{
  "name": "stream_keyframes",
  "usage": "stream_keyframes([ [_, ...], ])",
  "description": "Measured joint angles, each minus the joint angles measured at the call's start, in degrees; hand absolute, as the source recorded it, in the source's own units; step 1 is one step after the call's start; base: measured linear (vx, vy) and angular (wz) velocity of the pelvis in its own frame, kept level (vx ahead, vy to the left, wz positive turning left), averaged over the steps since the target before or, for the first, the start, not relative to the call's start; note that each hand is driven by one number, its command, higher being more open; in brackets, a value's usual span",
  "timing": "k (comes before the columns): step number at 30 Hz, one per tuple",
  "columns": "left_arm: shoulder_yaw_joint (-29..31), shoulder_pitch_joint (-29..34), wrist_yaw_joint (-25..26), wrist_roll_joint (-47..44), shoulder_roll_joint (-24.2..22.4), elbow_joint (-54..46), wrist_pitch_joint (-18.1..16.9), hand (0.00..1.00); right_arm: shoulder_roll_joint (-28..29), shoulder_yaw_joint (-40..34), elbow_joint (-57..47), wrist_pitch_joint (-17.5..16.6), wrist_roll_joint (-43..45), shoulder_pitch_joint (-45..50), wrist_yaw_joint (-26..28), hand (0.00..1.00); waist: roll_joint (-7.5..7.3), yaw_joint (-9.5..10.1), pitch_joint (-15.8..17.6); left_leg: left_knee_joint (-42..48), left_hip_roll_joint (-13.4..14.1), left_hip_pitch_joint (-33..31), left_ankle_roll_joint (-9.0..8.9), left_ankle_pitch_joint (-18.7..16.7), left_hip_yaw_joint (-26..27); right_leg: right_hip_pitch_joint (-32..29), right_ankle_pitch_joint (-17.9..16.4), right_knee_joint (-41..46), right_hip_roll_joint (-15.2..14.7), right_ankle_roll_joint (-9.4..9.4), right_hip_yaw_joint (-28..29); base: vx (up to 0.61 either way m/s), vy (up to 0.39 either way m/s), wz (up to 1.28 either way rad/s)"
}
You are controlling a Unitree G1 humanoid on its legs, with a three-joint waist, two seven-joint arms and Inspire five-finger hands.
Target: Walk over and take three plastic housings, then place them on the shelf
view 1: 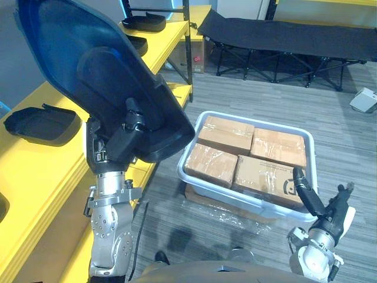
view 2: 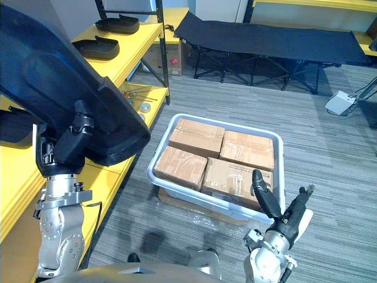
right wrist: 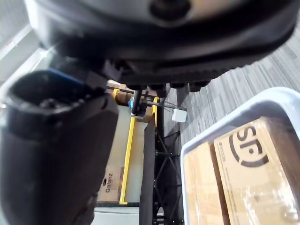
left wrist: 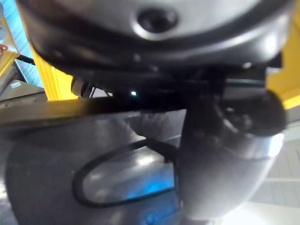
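Observation:
A large black plastic housing [view 1: 88, 71] is held up, tilted, over the edge of the yellow shelf [view 1: 35, 177]. My left hand [view 1: 126, 138] is shut on its lower rim, thumb against the inner face [left wrist: 56, 164]. More black housings lie on the shelf, all on the upper level [view 1: 144, 22] [view 1: 136, 42]. My right hand [view 1: 321, 206] hangs low at the right, open and holding nothing, just in front of the grey tray's near corner [right wrist: 220, 126].
A grey tray [view 1: 191, 177] with several taped cardboard boxes [view 1: 227, 132] stands on the carpet right of the shelf. A black folding cot [view 1: 283, 35] spans the back. A white device [view 1: 364, 99] lies on the floor at far right. A carton [view 1: 197, 53] sits under the shelf end.

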Motion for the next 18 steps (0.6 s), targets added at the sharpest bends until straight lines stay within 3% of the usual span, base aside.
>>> stream_keyframes([
  [5,0.8,0.0,2.2,0.2,0.3,0.0,0.9,0.0,-0.1,0.8,0.0,-0.1,0.7,-0.7,4.1,1.0,-0.1,0.34,0.0,0.5,-0.3,-0.9,0.06,-0.2,-4.3,2.5,0.0,-1.1,-0.2,-0.02,-3.5,0.01,-0.009,0.32],
  [8,1.7,0.0,2.9,0.6,0.2,0.0,1.0,0.0,-1.3,2.9,0.0,-0.1,1.8,-2.9,6.5,1.0,0.01,1.51,0.1,1.4,-0.5,-3.4,0.49,0.4,-8.7,3.5,-0.3,-1.2,-0.2,-0.27,-7.8,-0.02,-0.023,0.71],
  [14,9.0,4.5,4.0,0.6,-2.0,0.0,1.0,0.0,-6.3,9.7,2.8,-2.5,1.6,-10.5,12.7,1.0,1.33,6.52,2.0,1.6,-1.8,-5.6,0.9,2.9,-17.6,8.2,-3.1,0.5,-0.5,-0.2,-18.0,-0.03,-0.036,0.78],
  [18,10.7,8.5,3.1,0.3,-2.8,0.0,0.8,0.0,-7.0,12.6,5.0,-2.6,1.4,-12.9,13.6,1.0,1.74,8.37,2.4,1.4,-2.3,-8.1,2.67,5.4,-18.8,9.7,-4.3,1.3,-0.3,-0.34,-24.0,-0.05,-0.042,0.87],
])
